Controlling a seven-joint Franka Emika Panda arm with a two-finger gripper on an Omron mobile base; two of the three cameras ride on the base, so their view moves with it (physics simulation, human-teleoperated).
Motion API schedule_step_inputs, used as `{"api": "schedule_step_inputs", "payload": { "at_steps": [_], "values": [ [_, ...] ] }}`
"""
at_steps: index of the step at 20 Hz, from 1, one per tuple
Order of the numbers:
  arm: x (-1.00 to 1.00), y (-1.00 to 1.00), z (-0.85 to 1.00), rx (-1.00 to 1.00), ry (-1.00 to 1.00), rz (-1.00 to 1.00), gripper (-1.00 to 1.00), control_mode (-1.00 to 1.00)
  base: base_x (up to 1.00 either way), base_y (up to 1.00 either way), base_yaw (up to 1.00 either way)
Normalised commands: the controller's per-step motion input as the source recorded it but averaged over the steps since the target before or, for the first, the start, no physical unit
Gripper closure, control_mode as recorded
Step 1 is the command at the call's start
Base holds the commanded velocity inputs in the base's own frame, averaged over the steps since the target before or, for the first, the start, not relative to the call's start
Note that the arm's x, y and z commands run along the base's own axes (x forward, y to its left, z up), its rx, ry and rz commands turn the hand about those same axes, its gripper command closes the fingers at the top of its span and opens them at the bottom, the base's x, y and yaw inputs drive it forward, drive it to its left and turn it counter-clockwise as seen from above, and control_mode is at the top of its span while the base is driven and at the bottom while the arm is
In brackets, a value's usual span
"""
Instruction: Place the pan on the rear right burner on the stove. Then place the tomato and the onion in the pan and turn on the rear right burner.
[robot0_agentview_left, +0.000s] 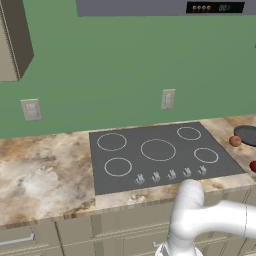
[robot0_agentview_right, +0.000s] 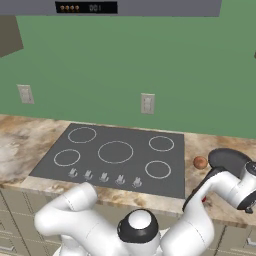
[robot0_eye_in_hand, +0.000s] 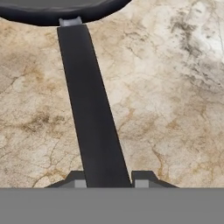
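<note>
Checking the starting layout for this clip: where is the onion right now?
The onion sits on the marble counter just right of the stove, beside the pan; in the left base view it lies near the right edge, next to the pan's rim.

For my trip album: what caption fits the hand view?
Gripper closed on the pan by its long black handle, above the marbled counter.

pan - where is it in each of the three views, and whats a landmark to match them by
Left base view: the pan is at the right edge, on the counter right of the stove.
Right base view: pan at right, just past the onion.
Hand view: pan rim at top, its handle running down to the gripper.
Shared landmark: the marbled counter.
</note>
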Motion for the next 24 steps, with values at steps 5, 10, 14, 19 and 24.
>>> {"api": "schedule_step_inputs", "payload": {
  "at_steps": [5, 10, 14, 19, 24],
  "values": [
    [0.01, -0.04, 0.00, 0.00, 0.00, 0.00, 1.00, -1.00, 0.00, 0.00, 0.00],
    [0.00, -0.03, 0.06, 0.00, 0.00, 0.00, 1.00, -1.00, 0.00, 0.00, 0.00],
    [0.00, 0.00, 0.26, 0.00, 0.00, 0.00, 1.00, -1.00, 0.00, 0.00, 0.00],
    [0.00, 0.00, 0.32, 0.00, 0.00, 0.00, 1.00, -1.00, 0.00, 0.00, 0.00],
    [0.00, 0.00, 0.25, 0.00, 0.00, 0.00, 1.00, -1.00, 0.00, 0.00, 0.00]
  ]
}}
